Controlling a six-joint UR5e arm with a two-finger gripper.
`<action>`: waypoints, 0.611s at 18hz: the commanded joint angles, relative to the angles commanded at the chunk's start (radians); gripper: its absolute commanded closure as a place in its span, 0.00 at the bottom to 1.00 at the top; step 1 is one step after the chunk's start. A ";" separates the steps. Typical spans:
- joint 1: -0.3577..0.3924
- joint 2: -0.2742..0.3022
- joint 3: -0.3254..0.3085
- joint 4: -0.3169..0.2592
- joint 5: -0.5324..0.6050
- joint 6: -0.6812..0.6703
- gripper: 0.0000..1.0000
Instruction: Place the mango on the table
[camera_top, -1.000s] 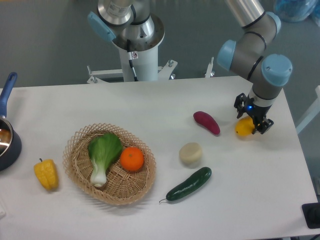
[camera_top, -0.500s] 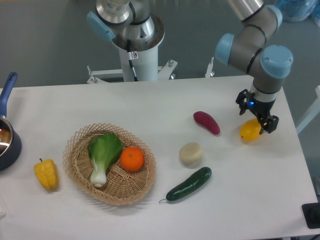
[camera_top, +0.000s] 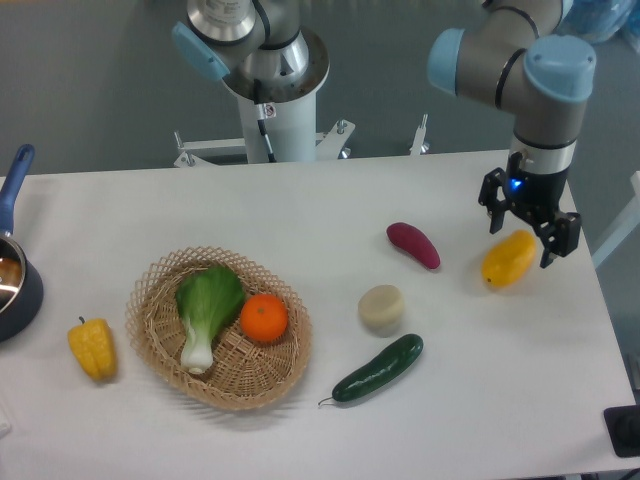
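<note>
Smooth yellow-orange oval mango (camera_top: 508, 258) lies on the large white matte table (camera_top: 300, 215), under the opened black two-finger gripper (camera_top: 531, 226).

From the fixed camera, the only view: the mango rests on the tabletop near the right edge, tilted along its length, well apart from the dark red sweet potato (camera_top: 413, 245) and the pale round bun-like item (camera_top: 381, 307). The gripper hangs well above and behind it with its jaws spread wide on either side, gripping nothing, so the fruit appears released and borne by the table alone; the placing looks essentially done. The woven wicker basket (camera_top: 160, 345) holds a green bok choy (camera_top: 206, 304) and a round orange (camera_top: 264, 318), while a dark green cucumber (camera_top: 379, 368) and a lumpy yellow bell pepper (camera_top: 92, 348) lie outside it, none involved.
</note>
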 joint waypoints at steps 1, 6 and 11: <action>0.003 0.000 0.022 -0.017 -0.002 0.002 0.00; 0.041 0.000 0.152 -0.214 -0.009 0.021 0.00; 0.116 -0.003 0.178 -0.289 -0.023 0.236 0.00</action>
